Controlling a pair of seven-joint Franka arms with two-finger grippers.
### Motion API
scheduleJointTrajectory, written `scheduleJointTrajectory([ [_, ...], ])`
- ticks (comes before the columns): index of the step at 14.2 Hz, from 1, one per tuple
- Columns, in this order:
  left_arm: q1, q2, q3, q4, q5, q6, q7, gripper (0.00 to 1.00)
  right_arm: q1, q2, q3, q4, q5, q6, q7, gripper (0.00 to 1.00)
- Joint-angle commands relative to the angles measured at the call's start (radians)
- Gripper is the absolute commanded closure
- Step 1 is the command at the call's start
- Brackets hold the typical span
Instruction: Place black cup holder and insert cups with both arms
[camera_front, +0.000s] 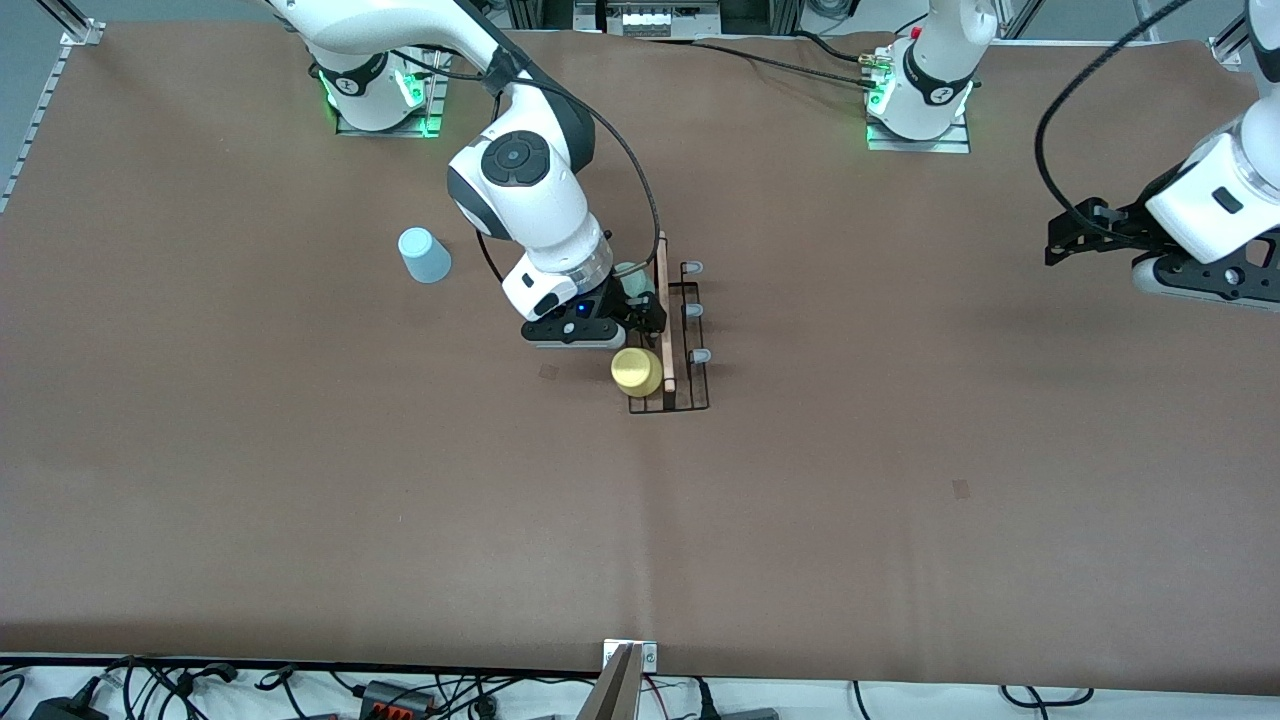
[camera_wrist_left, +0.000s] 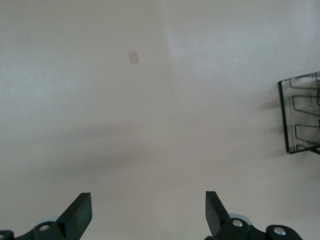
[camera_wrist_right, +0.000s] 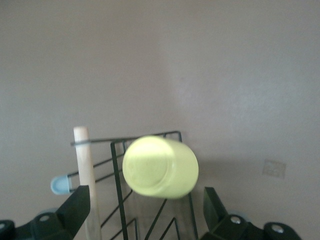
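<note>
At the right arm's end of the table the light blue cup (camera_front: 425, 255) stands mouth-down on the brown table (camera_front: 300, 480), apart from everything else. Toward the middle, the right gripper (camera_front: 640, 312) hovers at the black cup holder (camera_front: 670, 335), fingers spread wide in its wrist view; they do not grip the pale green cup (camera_front: 630, 278) beside them. The holder's wooden handle (camera_front: 664, 310) runs near-to-far, and the yellow cup (camera_front: 637, 371) sits on a near peg, nearer the camera than the gripper. The right arm is plainly closer to the blue cup. The left gripper (camera_front: 1065, 240) moves empty and open over bare table.
</note>
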Motion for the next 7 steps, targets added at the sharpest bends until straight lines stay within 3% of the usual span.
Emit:
scheduleJointTrajectory([
  [1, -0.028, 0.041, 0.004, 0.047, 0.015, 0.056, 0.004, 0.0, -0.051, -0.085, -0.001, 0.006, -0.006, -0.119, -0.025, 0.0],
  [7, -0.014, 0.032, 0.005, 0.029, 0.015, 0.05, 0.005, 0.0, -0.299, -0.3, 0.006, 0.0, 0.064, -0.455, -0.348, 0.0],
])
